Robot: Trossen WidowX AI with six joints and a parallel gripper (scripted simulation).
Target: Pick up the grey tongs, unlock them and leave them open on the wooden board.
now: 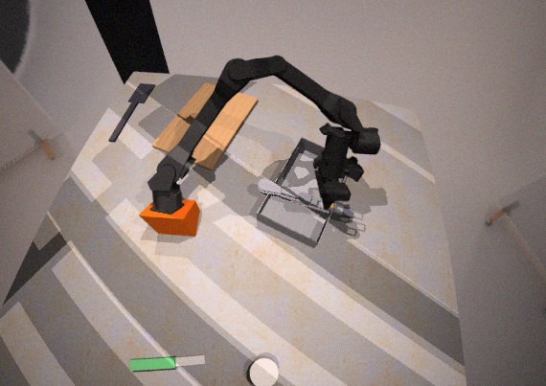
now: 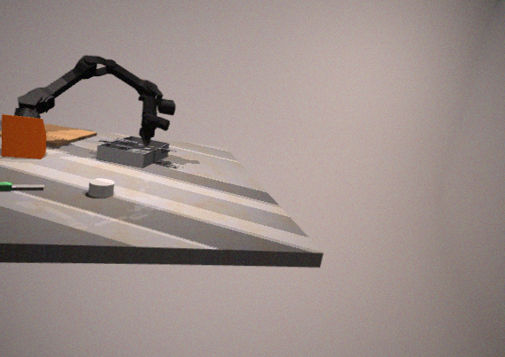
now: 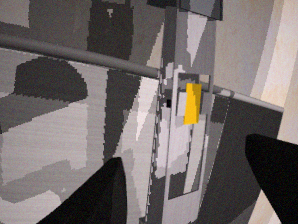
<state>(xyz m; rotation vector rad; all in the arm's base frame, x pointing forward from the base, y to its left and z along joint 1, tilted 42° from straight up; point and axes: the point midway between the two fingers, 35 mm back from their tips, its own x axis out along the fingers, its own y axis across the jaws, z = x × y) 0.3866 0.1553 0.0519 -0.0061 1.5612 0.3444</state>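
The grey tongs (image 1: 269, 186) lie across the roasting tin (image 1: 286, 229) (image 2: 121, 156), over its rim. A small yellow part (image 1: 331, 207) (image 3: 192, 103) shows on them near one end. My gripper (image 1: 329, 207) (image 2: 147, 143) (image 3: 186, 156) points down just above the tongs, near the yellow part. Its fingers are open, and in the wrist view the tongs run between them, with space on both sides. How far the fingertips reach down beside the tongs is unclear. The wooden board (image 1: 235, 120) (image 2: 73, 134) lies behind the arm's base, partly hidden by the arm.
The arm stands on an orange base (image 1: 173, 221) (image 2: 24, 137). A dark spatula (image 1: 142, 93) lies left of the board. A green-handled tool (image 1: 152, 364) and a white cylinder (image 1: 263, 373) (image 2: 101, 189) are near the front. A tall black panel (image 1: 125, 24) stands at the back left.
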